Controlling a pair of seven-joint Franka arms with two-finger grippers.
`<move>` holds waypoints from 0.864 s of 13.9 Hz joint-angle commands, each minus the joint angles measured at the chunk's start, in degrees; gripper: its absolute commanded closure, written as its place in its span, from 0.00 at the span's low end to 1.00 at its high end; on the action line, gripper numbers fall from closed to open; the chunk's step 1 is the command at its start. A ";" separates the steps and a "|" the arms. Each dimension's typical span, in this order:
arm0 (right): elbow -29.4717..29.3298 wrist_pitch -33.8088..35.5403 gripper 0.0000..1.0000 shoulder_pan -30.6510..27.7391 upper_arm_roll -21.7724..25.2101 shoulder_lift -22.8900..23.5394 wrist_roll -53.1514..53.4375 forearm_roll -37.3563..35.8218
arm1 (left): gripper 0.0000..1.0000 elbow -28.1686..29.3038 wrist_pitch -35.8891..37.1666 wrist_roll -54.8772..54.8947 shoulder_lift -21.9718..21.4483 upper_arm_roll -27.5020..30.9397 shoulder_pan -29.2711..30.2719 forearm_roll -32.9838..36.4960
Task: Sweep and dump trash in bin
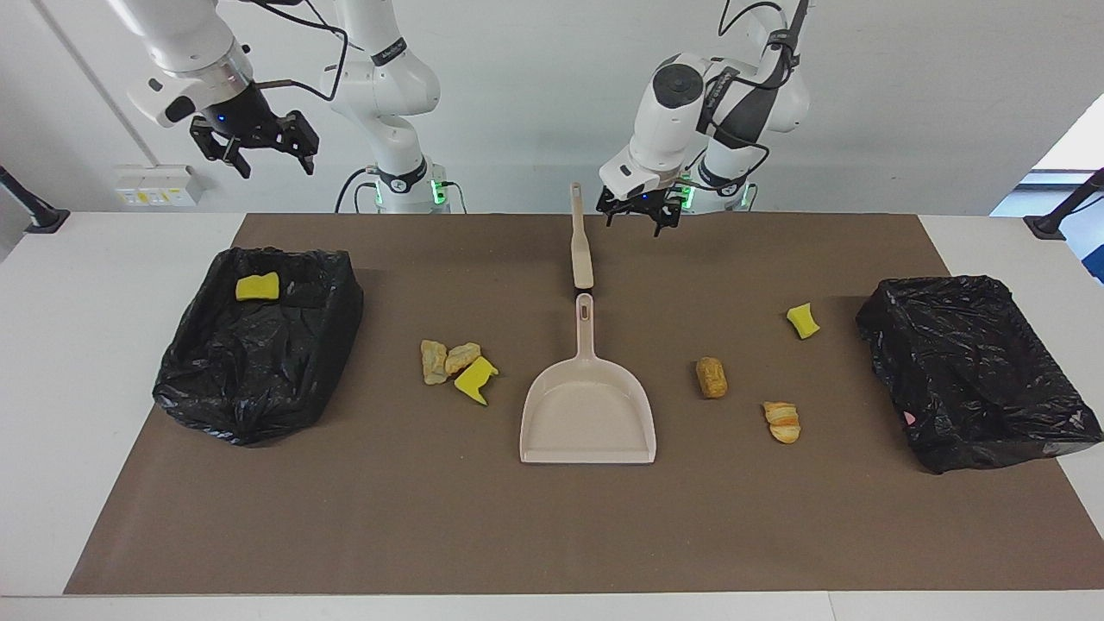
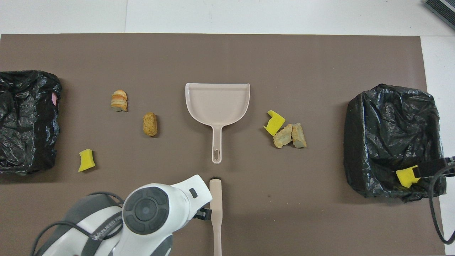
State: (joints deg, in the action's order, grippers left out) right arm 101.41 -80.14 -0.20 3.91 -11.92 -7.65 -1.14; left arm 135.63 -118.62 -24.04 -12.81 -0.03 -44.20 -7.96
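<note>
Trash lies loose on the brown mat (image 1: 552,535): a yellow chunk (image 1: 475,378) and two tan lumps (image 1: 447,359) toward the right arm's end. A brown lump (image 1: 711,377), a striped bread bit (image 1: 783,422) and a yellow chunk (image 1: 803,320) lie toward the left arm's end. Another yellow chunk (image 1: 257,286) rests in the black-bagged bin (image 1: 259,362) at the right arm's end. My right gripper (image 1: 272,164) hangs open high over that bin. My left gripper (image 1: 636,222) is open and empty, low over the mat beside the brush handle (image 1: 576,207).
The beige dustpan (image 1: 588,405) lies mid-mat, its handle pointing at the robots. The brush (image 2: 215,209) lies in line with it, nearer to the robots. A second black-bagged bin (image 1: 975,371) sits at the left arm's end. In the overhead view my left arm (image 2: 153,213) hides the mat beside the brush.
</note>
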 commanded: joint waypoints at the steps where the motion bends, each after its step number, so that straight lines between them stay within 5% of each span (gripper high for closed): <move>1: 1.95 -3.26 0.00 0.20 -0.22 0.40 -0.44 1.31 | 0.00 6.22 -7.13 -6.70 -1.34 1.00 -6.14 -0.22; 4: 1.43 -6.25 0.00 4.06 -0.22 3.91 5.42 3.15 | 0.00 9.82 -12.41 -13.82 -0.90 -0.05 -12.56 -0.04; 9: -5.69 -9.15 0.00 9.07 -0.22 13.49 14.75 7.89 | 0.00 11.23 -14.88 -21.04 -0.55 -4.63 -14.07 -0.04; 12: -5.70 -12.93 0.00 9.69 -0.39 16.04 16.26 10.80 | 0.18 11.50 -15.67 -21.49 -0.46 -4.63 -14.07 -0.04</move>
State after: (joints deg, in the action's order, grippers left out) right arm 97.21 -91.92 9.68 3.43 1.93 7.46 7.08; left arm 145.73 -132.40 -44.32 -12.72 -5.14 -57.53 -7.96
